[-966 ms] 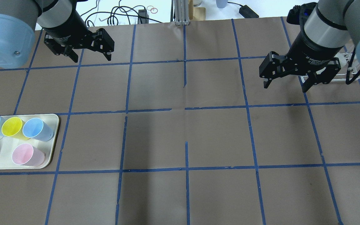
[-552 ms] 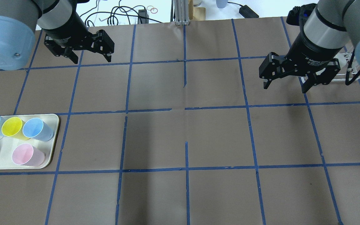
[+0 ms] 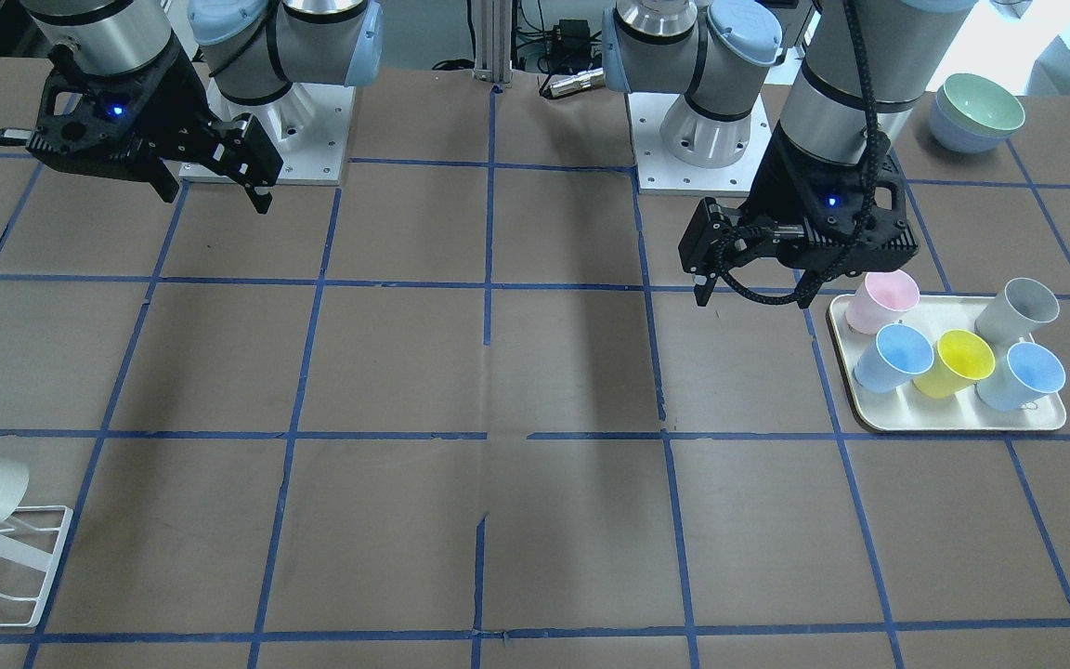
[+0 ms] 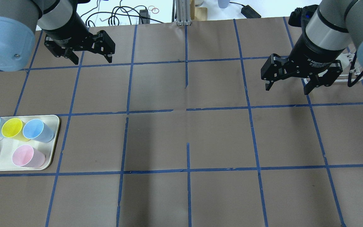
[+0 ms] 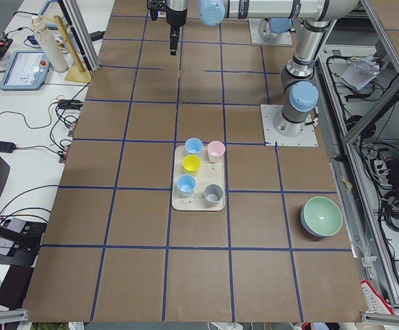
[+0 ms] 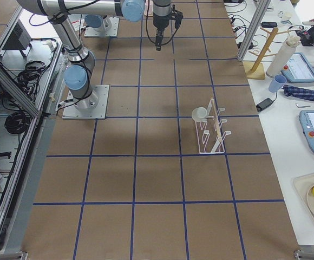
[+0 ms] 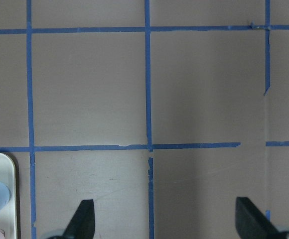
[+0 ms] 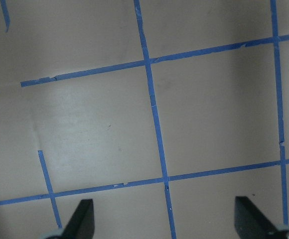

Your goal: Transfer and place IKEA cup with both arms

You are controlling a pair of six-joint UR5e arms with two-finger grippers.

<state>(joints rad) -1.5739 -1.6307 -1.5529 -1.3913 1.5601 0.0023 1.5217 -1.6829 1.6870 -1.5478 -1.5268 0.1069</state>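
On the left arm (image 4: 60,23) the jaws stand wide apart and hold nothing. The left wrist view shows a fingertip (image 7: 84,219) at each side over bare brown tabletop (image 4: 156,142) crossed by blue tape lines (image 4: 188,189). The right arm (image 4: 326,28) has its jaws spread just as wide, also empty, above the same taped grid. Both sets of jaws hang clear of the tabletop.

On the black body above the right arm's jaws, no lettering can be read.

Just beyond those jaws in the overhead view, and partly hidden by them, stands a white wire rack (image 6: 214,138). The IKEA cup (image 6: 201,114) hangs tilted on one of its pegs, on the side facing the robot, at the robot's right end of the tabletop.

At the other end lies a cream tray (image 3: 962,423), whose corner shows at the lower left edge of the left wrist view. It carries a pink cup (image 3: 883,297), a grey cup (image 3: 1018,311), a yellow cup (image 3: 960,360), a blue cup (image 3: 897,358) and a second blue cup (image 3: 1023,376). In the front-facing view the left arm's jaws hang near the pink cup.

Farther toward the robot's left, a green bowl (image 3: 981,102) sits nested in another bowl.
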